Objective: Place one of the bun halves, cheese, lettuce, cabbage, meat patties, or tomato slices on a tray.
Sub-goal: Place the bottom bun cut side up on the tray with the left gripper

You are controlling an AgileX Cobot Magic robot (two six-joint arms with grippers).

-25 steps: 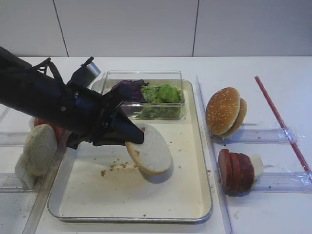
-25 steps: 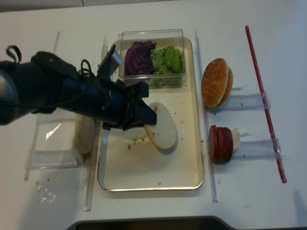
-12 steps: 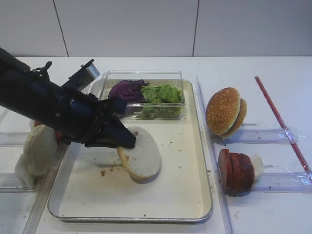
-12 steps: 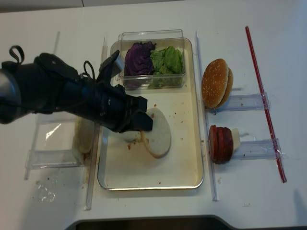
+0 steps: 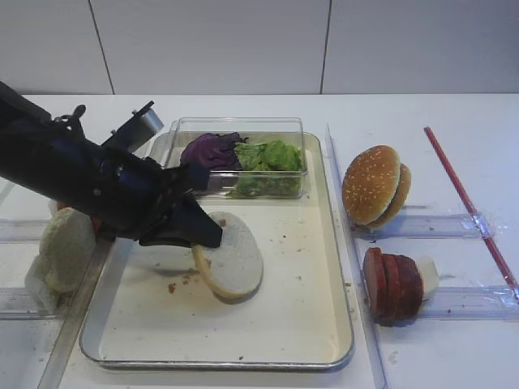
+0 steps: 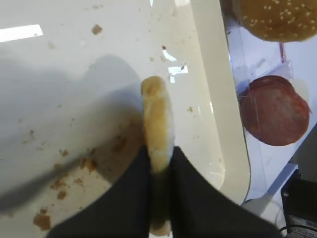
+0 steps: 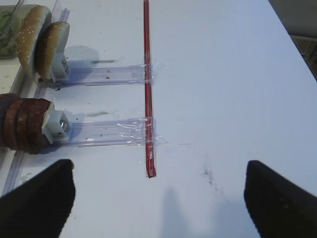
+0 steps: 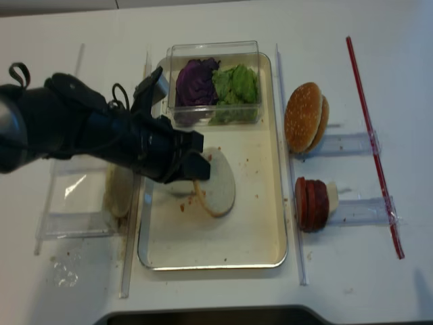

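My left gripper (image 5: 208, 236) (image 8: 200, 170) (image 6: 159, 163) is shut on a pale bun half (image 5: 235, 261) (image 8: 220, 184) (image 6: 157, 116), held tilted on edge with its lower rim at the floor of the metal tray (image 5: 268, 328) (image 8: 216, 244) (image 6: 74, 49). Another bun half (image 5: 63, 247) (image 8: 122, 191) leans in the left rack. Lettuce (image 5: 272, 156) (image 8: 237, 84) and cabbage (image 5: 209, 150) (image 8: 196, 81) fill the clear box. Meat patties (image 5: 393, 285) (image 8: 311, 203) (image 7: 20, 124) stand right of the tray. Tomato slices are mostly hidden behind the left arm; no cheese shows. Over bare table, my right gripper (image 7: 158, 196) is open and holds nothing.
A sesame bun (image 5: 373, 185) (image 8: 304, 116) (image 7: 34, 34) stands on a clear rack right of the tray. A red straw (image 5: 466, 203) (image 7: 147, 89) (image 8: 372, 142) is taped across both right racks. The clear box (image 5: 239, 126) takes the tray's far end. Crumbs lie under the gripper.
The left gripper has carried the bun half leftward and lower over the tray. The grip stays shut. Nothing else has moved.
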